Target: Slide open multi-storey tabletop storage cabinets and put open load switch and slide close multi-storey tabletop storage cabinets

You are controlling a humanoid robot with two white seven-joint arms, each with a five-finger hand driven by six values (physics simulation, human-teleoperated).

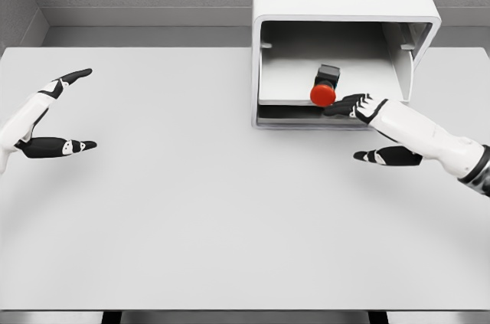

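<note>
The cabinet (341, 2) stands open with the switch (325, 85) inside; right robot hand (366, 121) spread, empty; closing remains.

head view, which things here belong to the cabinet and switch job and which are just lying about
Part of the job:
- storage cabinet, open at the front
- load switch with red button, lying on the cabinet's shelf
- right robot hand, fingertips beside the red button

Just there:
- table
- left robot hand, open, resting at the left
</note>
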